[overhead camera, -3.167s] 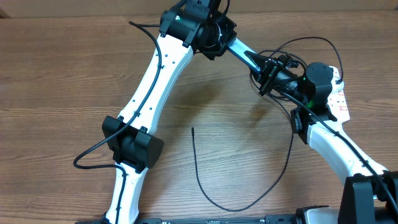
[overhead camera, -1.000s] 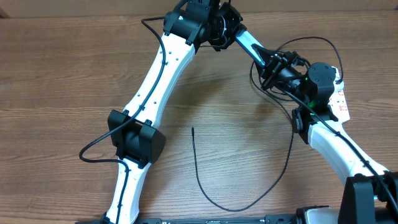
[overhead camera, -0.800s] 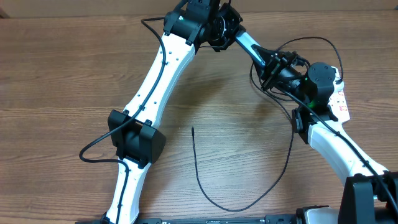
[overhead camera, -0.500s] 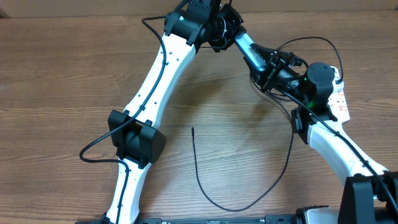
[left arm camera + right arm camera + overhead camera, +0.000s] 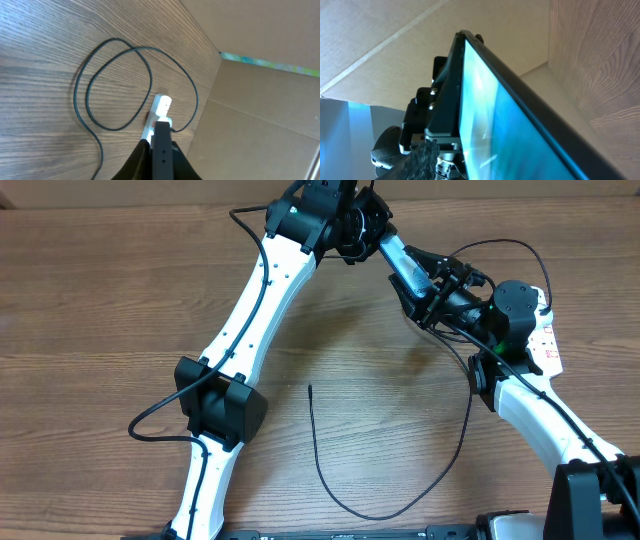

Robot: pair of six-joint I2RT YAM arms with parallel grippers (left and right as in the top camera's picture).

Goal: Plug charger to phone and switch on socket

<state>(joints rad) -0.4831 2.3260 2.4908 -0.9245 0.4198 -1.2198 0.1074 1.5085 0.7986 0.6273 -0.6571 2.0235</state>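
Left gripper (image 5: pixel 352 228) sat at the far edge of the table (image 5: pixel 100 300), closed on the upper end of the phone (image 5: pixel 402 256). Right gripper (image 5: pixel 428 283) straddled the lower end. Its fingers were not clamped, only around it. The phone was off the table, strung between the two. From overhead its long axis ran diagonally, upper-left at the left gripper to lower-right at the right gripper, with the pale blue screen tipped partly upward. No text was legible on it, so I could not tell which end was which. The right wrist view alone showed the phone (image 5: pixel 490 115) nearly edge-on, its screen glowing blue, and the left gripper (image 5: pixel 432 117) gripping its far end. The right gripper's own fingers could not be made out there. The left wrist view alone showed black cable loops (image 5: pixel 76 100) on the wood, a small white piece (image 5: pixel 161 105) beyond the fingers and a cardboard wall (image 5: pixel 260 110). The charger (image 5: pixel 372 517) lay well apart from the phone in a wide U, connector tip (image 5: pixel 310 388) pointing to the far side. The socket (image 5: pixel 547 348) lay partly under the right arm.
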